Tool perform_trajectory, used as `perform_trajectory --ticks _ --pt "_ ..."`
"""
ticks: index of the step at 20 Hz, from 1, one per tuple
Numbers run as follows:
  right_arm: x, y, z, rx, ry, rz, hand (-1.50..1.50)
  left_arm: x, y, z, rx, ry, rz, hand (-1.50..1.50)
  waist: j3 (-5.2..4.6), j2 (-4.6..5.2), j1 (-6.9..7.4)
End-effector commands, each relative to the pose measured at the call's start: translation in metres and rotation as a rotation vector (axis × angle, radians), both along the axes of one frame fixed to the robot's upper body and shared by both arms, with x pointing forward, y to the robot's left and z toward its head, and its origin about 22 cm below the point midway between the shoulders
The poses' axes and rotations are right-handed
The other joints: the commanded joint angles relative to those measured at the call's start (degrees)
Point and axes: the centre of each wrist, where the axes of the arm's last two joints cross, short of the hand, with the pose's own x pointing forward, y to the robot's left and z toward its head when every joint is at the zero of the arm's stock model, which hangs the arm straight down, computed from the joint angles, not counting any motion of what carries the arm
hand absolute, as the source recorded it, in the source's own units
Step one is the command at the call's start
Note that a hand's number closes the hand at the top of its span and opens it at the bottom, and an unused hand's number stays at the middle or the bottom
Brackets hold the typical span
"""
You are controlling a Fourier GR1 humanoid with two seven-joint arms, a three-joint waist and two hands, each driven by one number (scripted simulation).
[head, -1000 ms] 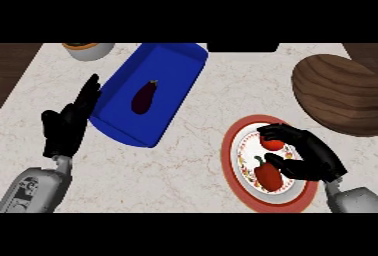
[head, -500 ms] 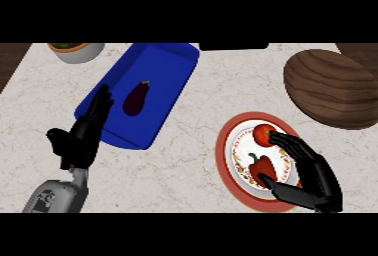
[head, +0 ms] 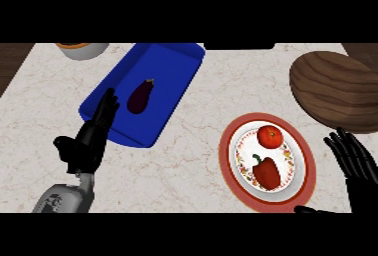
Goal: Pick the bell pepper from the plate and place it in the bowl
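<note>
Right hand (head: pixel 357 162) sits off the plate's (head: pixel 233 176) right rim, fingers spread wide and holding nothing, while the left hand (head: pixel 87 142) rests open, fingers up, against the blue tray's (head: pixel 166 70) left edge. Pepper (head: pixel 266 171) lies on the plate below a tomato (head: pixel 270 136); an eggplant (head: pixel 139 97) is in the tray, the wooden bowl (head: pixel 336 90) up right.

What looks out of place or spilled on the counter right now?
Nothing stands out. The bell pepper and tomato lie on the plate, the eggplant sits in the blue tray, and the wooden bowl is upright.
</note>
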Motion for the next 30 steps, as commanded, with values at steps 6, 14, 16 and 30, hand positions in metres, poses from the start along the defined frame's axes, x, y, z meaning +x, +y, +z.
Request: perform_trajectory --ticks 6,14,16,30 --pt "0.011 -0.014 0.065 -0.129 0.245 0.072 -1.50 0.014 0.021 0.003 0.020 -0.007 -0.008 0.00 -0.04 0.21 0.59" --pt "0.030 -0.014 0.050 -0.256 0.483 0.193 -1.50 0.001 -0.010 -0.015 -0.004 0.006 -0.009 0.00 0.00 0.23 0.66" --pt "0.046 -0.021 0.045 -0.285 0.523 0.198 -1.50 -0.002 -0.009 -0.003 0.009 -0.026 -0.029 0.00 0.02 0.22 1.05" --pt "0.027 -0.033 0.002 -0.158 0.471 0.259 -1.50 0.001 0.000 0.008 -0.008 0.005 -0.007 0.00 0.03 0.12 0.55"
